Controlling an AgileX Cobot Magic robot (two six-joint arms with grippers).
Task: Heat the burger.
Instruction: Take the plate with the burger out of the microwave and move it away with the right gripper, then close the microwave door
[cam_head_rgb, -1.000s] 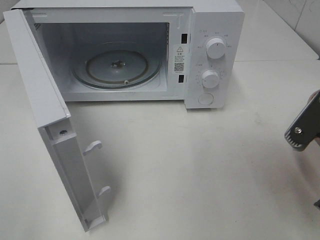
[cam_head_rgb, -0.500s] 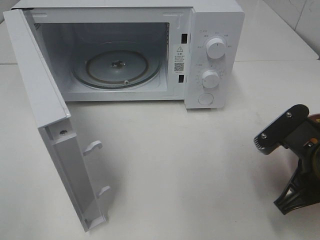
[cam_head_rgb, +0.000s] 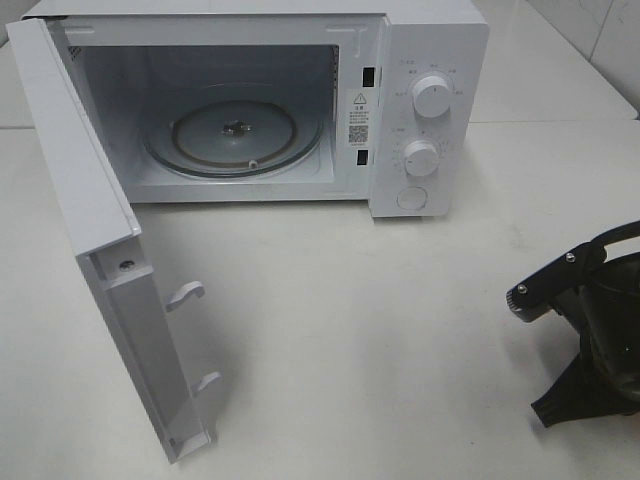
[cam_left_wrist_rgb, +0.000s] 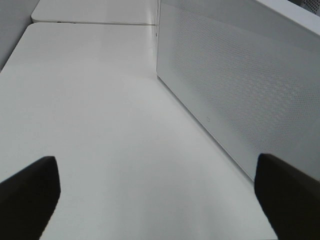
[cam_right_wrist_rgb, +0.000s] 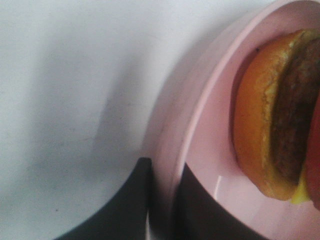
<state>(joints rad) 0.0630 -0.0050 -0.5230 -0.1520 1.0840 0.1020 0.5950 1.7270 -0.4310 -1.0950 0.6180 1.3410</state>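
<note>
Burger (cam_right_wrist_rgb: 272, 120) is sitting on the pink plate (cam_right_wrist_rgb: 200, 150), seen only in the right wrist view: glossy orange-brown bun, dark grainy patty, a sliver of yellow cheese and a red edge.

Right gripper (cam_right_wrist_rgb: 162, 200) is pinching the plate's raised rim, jaws nearly closed, one dark finger (cam_right_wrist_rgb: 125, 200) outside the rim and one inside. In the high view that arm (cam_head_rgb: 590, 340) is sitting at about 4 o'clock, black and angular; plate and burger aren't visible there.

Left gripper (cam_left_wrist_rgb: 155, 200) is spread wide, holding nothing, hovering over the bare matte white table (cam_head_rgb: 380, 330) beside the microwave's perforated door (cam_left_wrist_rgb: 235, 85).

Microwave (cam_head_rgb: 430, 60) at 12 o'clock: white, boxy, door (cam_head_rgb: 110, 250) swinging open toward 8 o'clock, round glass turntable (cam_head_rgb: 235, 130) inside, two round knobs (cam_head_rgb: 432, 97) and a button on the panel.
</note>
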